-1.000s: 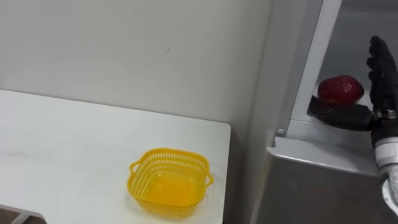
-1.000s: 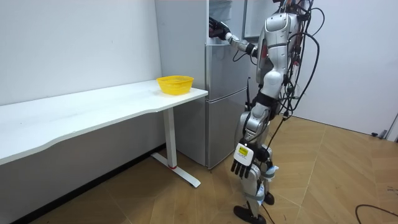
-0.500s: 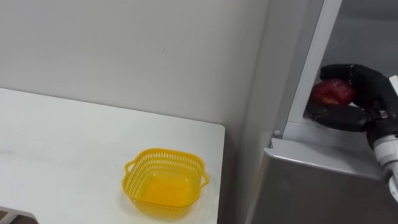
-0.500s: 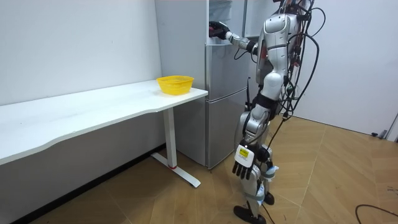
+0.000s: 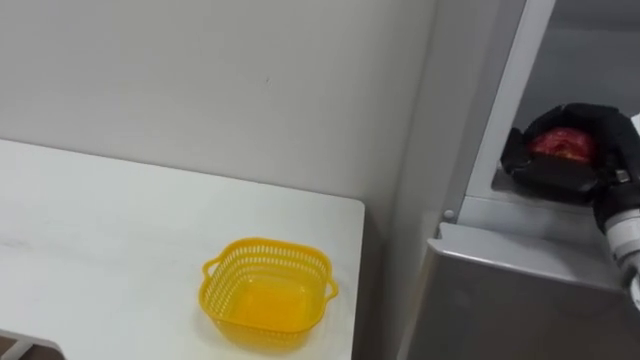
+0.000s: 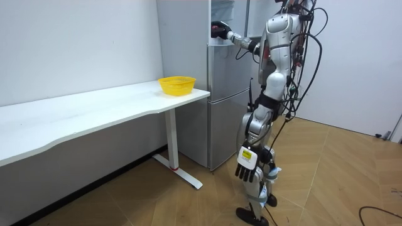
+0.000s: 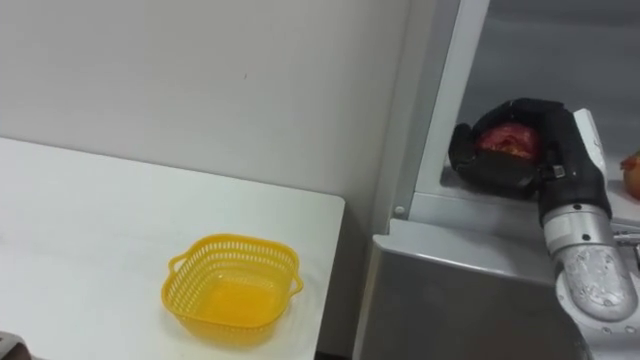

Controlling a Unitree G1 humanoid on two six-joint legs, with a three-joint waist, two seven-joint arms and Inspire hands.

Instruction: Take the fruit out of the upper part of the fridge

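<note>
Its right hand point(image 7: 553, 135) was inside the open upper compartment of the tall silver-grey fridge point(image 7: 460, 290), black fingers curled over the top of a round red fruit point(image 7: 508, 139) and the thumb closed under its front, so the fruit sat enclosed in the grasp. The fruit was at the left front of the compartment, just behind the pale door frame and just above the ledge at the compartment's front edge; whether it touched the shelf could not be told. A second reddish fruit point(image 7: 632, 172) peeked in at the right edge of the compartment, apart from the hand.

In the room view the robot stood upright facing the fridge, right arm raised to shoulder height, while its left hand point(image 6: 245, 171) hung low beside its leg with fingers relaxed and holding nothing.

A yellow perforated plastic basket point(image 7: 232, 290) with two small handles sat on the long white table point(image 7: 80, 230), near the table's end beside the fridge and close to its front edge.
</note>
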